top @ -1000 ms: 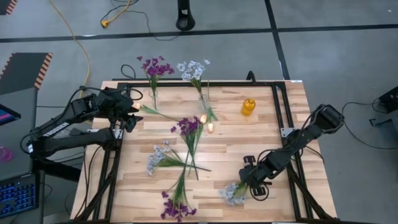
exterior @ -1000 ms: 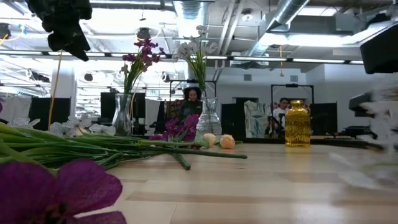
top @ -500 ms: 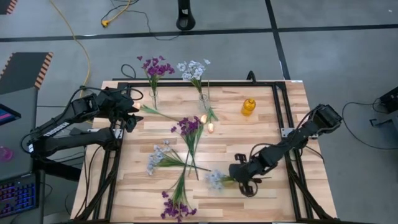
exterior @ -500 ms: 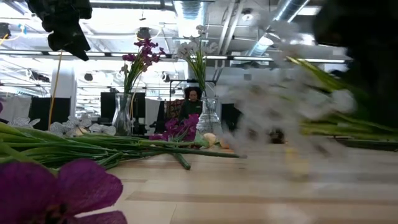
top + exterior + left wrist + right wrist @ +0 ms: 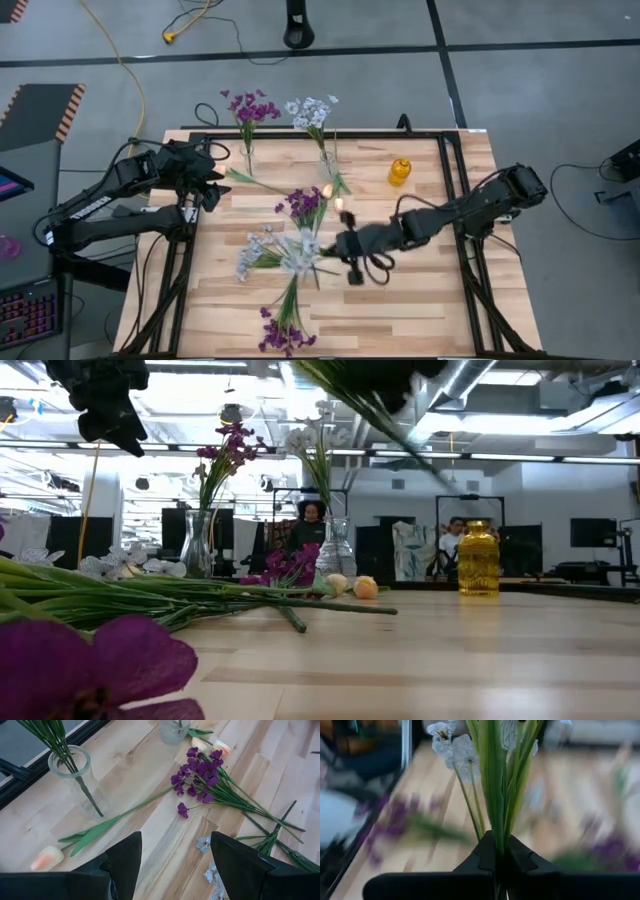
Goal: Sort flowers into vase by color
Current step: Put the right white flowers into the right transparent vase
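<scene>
Right claw (image 5: 496,851) is clamping the pale blue-white artificial flower sprig (image 5: 297,252) by its thin green stems; light, floppy, likely top-heavy.

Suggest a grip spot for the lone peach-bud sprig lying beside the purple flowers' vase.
Peach-bud sprig: probably grip the bare stem past the leaf, from straight above, with the open left gripper closing across it. It lies flat and alone there; nearer the bud, the glass vase crowds the approach.
</scene>
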{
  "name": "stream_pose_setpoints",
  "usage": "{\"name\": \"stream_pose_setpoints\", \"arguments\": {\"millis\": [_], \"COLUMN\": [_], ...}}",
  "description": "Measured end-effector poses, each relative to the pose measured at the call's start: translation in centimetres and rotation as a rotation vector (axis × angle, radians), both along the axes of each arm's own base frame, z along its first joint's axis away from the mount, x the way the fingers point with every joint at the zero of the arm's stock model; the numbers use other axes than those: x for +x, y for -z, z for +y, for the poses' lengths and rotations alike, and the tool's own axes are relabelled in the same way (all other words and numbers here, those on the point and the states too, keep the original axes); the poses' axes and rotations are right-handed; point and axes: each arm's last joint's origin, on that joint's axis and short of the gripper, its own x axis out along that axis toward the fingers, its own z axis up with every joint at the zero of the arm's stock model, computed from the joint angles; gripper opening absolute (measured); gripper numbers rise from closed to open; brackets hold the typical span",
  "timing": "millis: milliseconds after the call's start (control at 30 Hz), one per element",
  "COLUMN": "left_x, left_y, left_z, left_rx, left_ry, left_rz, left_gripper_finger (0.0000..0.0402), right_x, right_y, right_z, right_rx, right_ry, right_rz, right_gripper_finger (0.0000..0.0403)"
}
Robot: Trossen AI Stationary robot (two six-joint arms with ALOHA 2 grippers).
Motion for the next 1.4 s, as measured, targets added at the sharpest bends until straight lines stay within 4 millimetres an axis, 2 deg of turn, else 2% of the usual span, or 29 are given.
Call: {"name": "stream_pose_setpoints", "arguments": {"millis": [133, 333, 467, 700, 900, 1000, 1167, 1400], "left_x": [0.0, 0.0, 0.1, 0.5, 0.5, 0.5, 0.5, 0.7], "left_y": [0.0, 0.0, -0.1, -0.6, -0.6, -0.6, -0.7, -0.8], "left_z": [0.0, 0.0, 0.1, 0.3, 0.3, 0.3, 0.3, 0.4], "left_rx": [0.002, 0.024, 0.041, 0.072, 0.072, 0.06, 0.054, 0.064], "left_ry": [0.002, 0.025, 0.033, 0.033, 0.027, 0.015, 0.009, 0.008], "left_rz": [0.0, 0.008, -0.004, -0.057, -0.068, -0.073, -0.076, -0.096], "left_gripper_finger": [0.0224, 0.0224, 0.0224, 0.0224, 0.0224, 0.0224, 0.0224, 0.0224], "right_x": [1.4, 2.2, 2.3, 2.2, 1.2, -0.1, -2.4, -3.0], "right_y": [-2.6, -4.9, -5.7, -5.9, -4.6, -3.1, -1.4, 0.5], "right_z": [-2.3, -5.9, -8.1, -12.0, -14.6, -15.7, -16.9, -18.1], "right_rx": [-0.128, -0.353, -0.464, -0.53, -0.561, -0.533, -0.513, -0.468], "right_ry": [0.008, 0.079, 0.138, 0.241, 0.294, 0.261, 0.322, 0.359], "right_rz": [-0.278, -0.511, -0.578, -0.564, -0.643, -0.749, -0.876, -0.86], "right_gripper_finger": [0.0042, 0.0042, 0.0042, 0.0042, 0.0042, 0.0042, 0.0042, 0.0042]}}
